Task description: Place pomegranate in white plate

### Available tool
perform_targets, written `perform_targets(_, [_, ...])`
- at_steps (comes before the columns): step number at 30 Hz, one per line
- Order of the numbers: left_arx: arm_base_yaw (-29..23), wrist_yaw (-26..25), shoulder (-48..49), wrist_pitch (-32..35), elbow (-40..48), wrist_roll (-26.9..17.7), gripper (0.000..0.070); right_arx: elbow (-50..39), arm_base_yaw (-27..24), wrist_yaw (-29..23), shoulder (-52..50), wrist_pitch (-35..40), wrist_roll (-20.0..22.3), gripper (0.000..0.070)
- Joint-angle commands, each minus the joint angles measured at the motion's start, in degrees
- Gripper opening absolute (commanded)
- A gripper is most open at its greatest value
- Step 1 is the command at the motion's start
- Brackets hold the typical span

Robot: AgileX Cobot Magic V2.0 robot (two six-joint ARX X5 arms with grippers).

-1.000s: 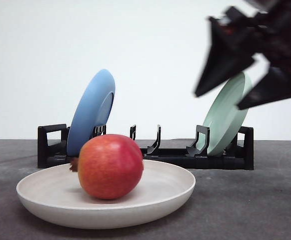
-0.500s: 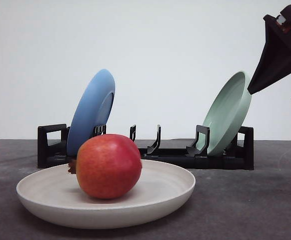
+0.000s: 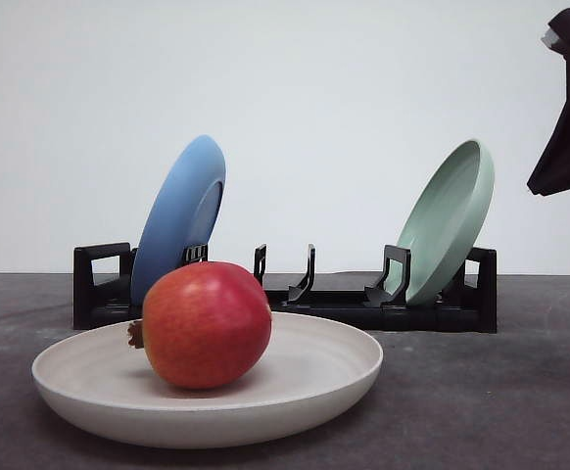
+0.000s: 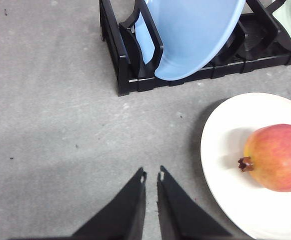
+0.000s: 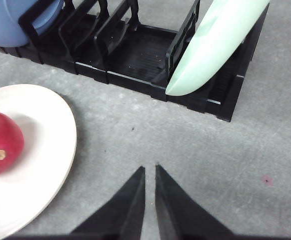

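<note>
Front view: round red pomegranate with yellow-orange blush (image 3: pixel 207 324) lies inside the wide shallow off-white plate (image 3: pixel 305 406), resting on the plate floor, brown crown pointing sideways. No gripper touches it. The plate sits on the grey table (image 3: pixel 481 401).

Left gripper (image 4: pixel 151 176): the two black tapered fingers are nearly together, only a thin slit between the tips, nothing held. It hangs over bare table. In the left wrist view the off-white plate (image 4: pixel 220 150) is off to one side of the gripper, near but apart, and the pomegranate (image 4: pixel 278 157) lies in it with the crown turned toward the gripper side. Ahead of the gripper stands the black slotted plastic dish rack (image 4: pixel 123 75), carrying the round blue plate (image 4: pixel 190 35) leaning in a slot.

Right gripper (image 5: pixel 148 171): fingers likewise closed to a narrow slit, empty, above bare table. In the right wrist view the off-white plate (image 5: pixel 50 135) lies to one side of it, well clear, with the red end of the pomegranate (image 5: pixel 0 145) at the picture edge. Ahead of this gripper is the rack's far end (image 5: pixel 135 55) with the pale green round plate (image 5: pixel 215 40) tilted in its slot.

Front view: part of a black gripper finger (image 3: pixel 569 127) is raised at the right edge, above and beside the pale green plate (image 3: pixel 447 220), not touching it.
</note>
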State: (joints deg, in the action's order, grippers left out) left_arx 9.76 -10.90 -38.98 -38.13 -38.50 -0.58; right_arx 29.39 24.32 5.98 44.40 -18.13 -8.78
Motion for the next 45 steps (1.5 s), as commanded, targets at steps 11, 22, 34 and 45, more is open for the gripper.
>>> perform_targets(11, [-0.06, -0.18, 1.38, 0.78, -0.07, -2.74, 0.0023, -0.09, 0.2, -0.02, 0.42, 0.57, 0.48, 0.0029])
perform_targets(22, [-6.34, 5.04, 15.09, 12.05, 9.39, -0.18, 0.0023, -0.09, 0.2, -0.04, 0.42, 0.57, 0.48, 0.0029])
perform_targets(34, [-13.22, 6.61, 27.77, 23.53, 24.88, 0.75, 0.0023, -0.09, 0.2, -0.04, 0.42, 0.57, 0.48, 0.0029])
perform_targets(45, [-10.02, 8.2, 38.73, 23.1, 34.68, 4.33, 0.0023, -0.09, 0.2, -0.04, 0.42, 0.58, 0.48, 0.0029])
